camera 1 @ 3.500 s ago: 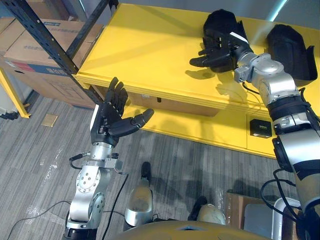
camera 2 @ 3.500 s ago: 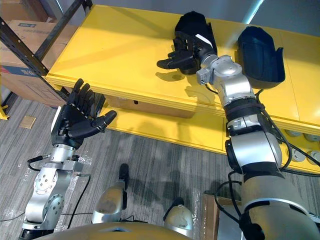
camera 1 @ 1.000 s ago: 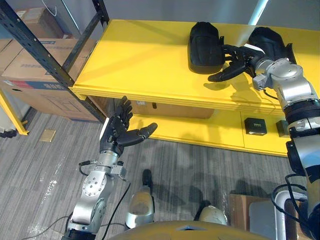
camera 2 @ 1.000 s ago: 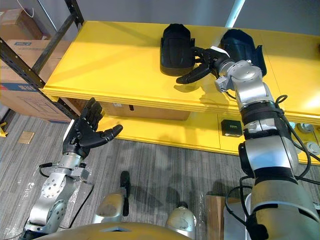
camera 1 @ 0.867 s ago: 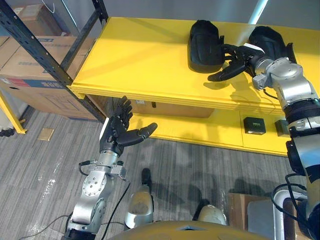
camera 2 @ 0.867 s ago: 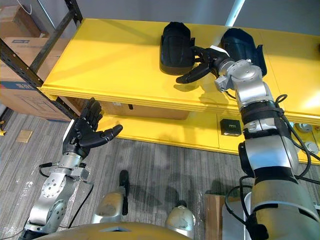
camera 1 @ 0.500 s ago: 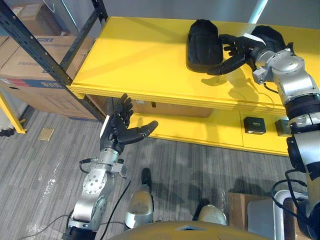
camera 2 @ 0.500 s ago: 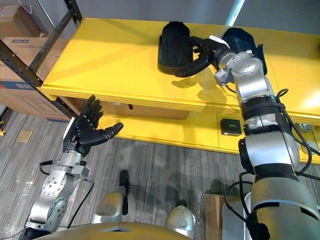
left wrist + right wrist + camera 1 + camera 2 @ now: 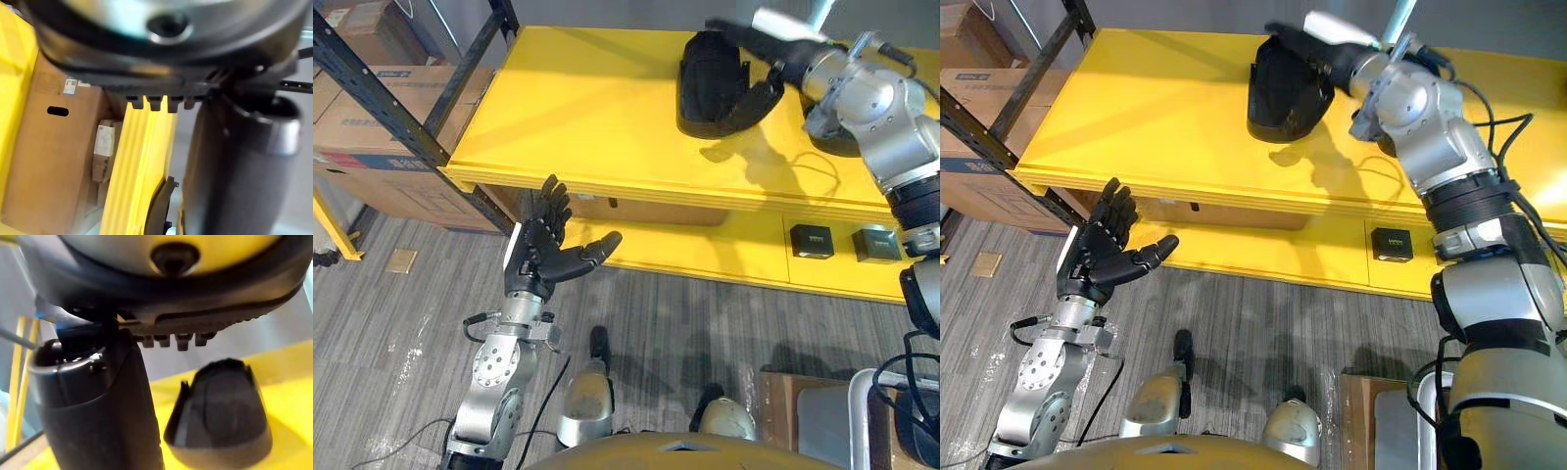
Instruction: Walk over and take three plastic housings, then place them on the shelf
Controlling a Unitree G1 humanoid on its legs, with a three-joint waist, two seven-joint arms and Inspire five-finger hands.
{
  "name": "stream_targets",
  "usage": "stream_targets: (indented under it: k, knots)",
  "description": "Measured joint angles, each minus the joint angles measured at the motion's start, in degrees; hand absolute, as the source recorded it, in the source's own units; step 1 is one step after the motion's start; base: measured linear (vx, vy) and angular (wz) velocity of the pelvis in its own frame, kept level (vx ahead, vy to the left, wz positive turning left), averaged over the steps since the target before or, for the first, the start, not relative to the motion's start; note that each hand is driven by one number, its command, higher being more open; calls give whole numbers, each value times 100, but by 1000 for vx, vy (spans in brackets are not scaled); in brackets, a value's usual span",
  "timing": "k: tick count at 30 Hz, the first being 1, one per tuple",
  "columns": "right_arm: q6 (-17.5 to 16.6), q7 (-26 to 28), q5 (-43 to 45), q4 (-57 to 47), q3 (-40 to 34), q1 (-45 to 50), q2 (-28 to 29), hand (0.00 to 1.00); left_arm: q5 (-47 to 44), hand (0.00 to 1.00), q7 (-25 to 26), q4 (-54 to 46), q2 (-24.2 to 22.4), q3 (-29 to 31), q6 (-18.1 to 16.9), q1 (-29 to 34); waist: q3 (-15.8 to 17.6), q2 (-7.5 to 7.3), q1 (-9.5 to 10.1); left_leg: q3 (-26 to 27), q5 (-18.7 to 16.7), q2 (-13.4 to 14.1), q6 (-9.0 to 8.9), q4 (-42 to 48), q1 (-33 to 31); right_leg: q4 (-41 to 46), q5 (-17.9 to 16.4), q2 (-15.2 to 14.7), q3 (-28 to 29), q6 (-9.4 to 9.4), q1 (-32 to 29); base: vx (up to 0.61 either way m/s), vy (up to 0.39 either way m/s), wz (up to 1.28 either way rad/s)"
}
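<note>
Currently the right hand (image 9: 1327, 57) is reaching over the yellow shelf (image 9: 578, 108) and showing up blurred against a black plastic housing (image 9: 707, 86). Its dark fingers are lying over the far end of the housing and down the side nearest the wrist. They are spread open, not clenching it. The housing is sitting on the shelf top, directly under and in front of that hand. A second housing (image 9: 830, 144) is peeking out from beneath the right wrist, also on the shelf.

In the right wrist view a housing (image 9: 220, 416) is resting hollow side up on the yellow surface, just past the thumb and apart from it (which of the two it is I cannot say).

The left hand (image 9: 536, 257) is hanging below the shelf's front edge, released, with fingers straight and spread, thumb out, and nothing in it.

Beyond that hand, behind a black rack upright (image 9: 382, 83), a cardboard box (image 9: 372, 117) is carrying a red-and-blue printed strip that is too small to read. Two small black boxes (image 9: 813, 240) are sitting on the lower tier, below the right arm, and their markings are illegible too.
</note>
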Motion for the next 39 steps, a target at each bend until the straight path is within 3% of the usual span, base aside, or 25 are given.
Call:
stream_targets:
  k: [8, 18, 30, 39]
  knots:
    - [127, 369, -193, 794, 273, 147, 124, 100, 18, 100, -4, -11, -4, 13, 16, -2, 4, 8, 1, -20, 8, -46, 2, -3, 1, -44, 25, -38, -30, 33, 39, 3, -3, 1]
    - [-135, 451, -160, 1373, 333, -90, 138, 100, 35, 100, -1, -16, -68, 105, 51, -72, 47, 84, 13, -18, -3, -42, -5, -4, -17, -93, 25, -31, -33, 33, 36, -6, -16, 0]
    - [-440, 847, -103, 1412, 349, -265, 138, 100, 35, 100, -8, 23, 62, 90, 71, -254, 43, 77, 55, 1, -8, 67, -20, 0, -94, -142, 46, 91, -3, 9, -26, 10, -40, -2]
    - [-337, 1025, 313, 1411, 440, -112, 177, 100, 40, 100, -45, -8, 38, 100, 156, -249, 39, 75, 41, 3, 7, 74, -45, -5, -13, -89, 26, 89, -5, -22, 16, -34, -20, -1]
